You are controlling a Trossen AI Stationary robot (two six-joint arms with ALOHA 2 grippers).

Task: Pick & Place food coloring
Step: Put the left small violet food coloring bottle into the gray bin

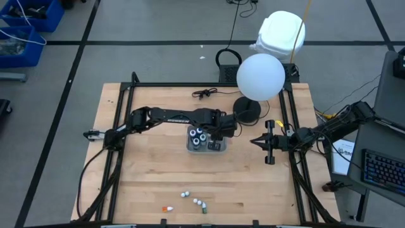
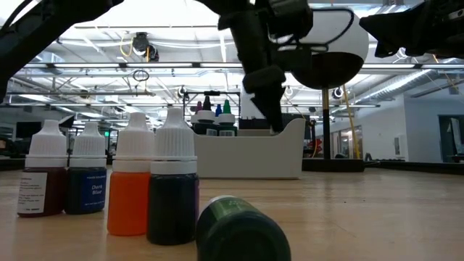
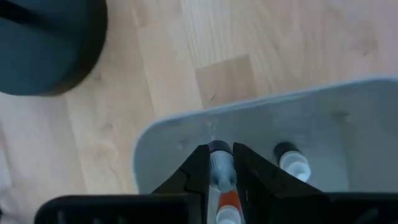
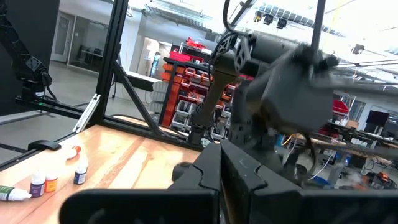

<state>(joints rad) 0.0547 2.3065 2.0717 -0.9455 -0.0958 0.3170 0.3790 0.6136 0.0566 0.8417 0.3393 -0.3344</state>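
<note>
From the high view I see my left gripper (image 1: 219, 134) at the centre of the frame, over the grey tray (image 1: 190, 147), which holds four dark bottles with pale round tops (image 1: 199, 137) in its left part. My right gripper (image 1: 258, 142) waits right of centre, beside the tray and apart from it, its fingers pressed together on nothing. Near the lower middle of the frame a scatter of tiny white-capped bottles (image 1: 197, 202) lies on the wooden table (image 1: 152, 171), well apart from the tray.

In the low view, those small bottles fill the lower left: a dark red one (image 2: 41, 179), a dark blue one (image 2: 88, 179), an orange one (image 2: 132, 176) and a dark green one (image 2: 173, 183) stand upright, and another green one (image 2: 241, 230) lies on its side at lower centre. The tray (image 2: 250, 152) sits behind them, mid-frame.

In the left wrist view, at lower centre, my left gripper (image 3: 219, 169) is part open over a small bottle (image 3: 221, 167) in the tray (image 3: 348, 124). Another small bottle (image 3: 291, 160) lies in the tray just beside it.

In the right wrist view, a few small bottles (image 4: 43, 182) show at lower left on the table.
</note>
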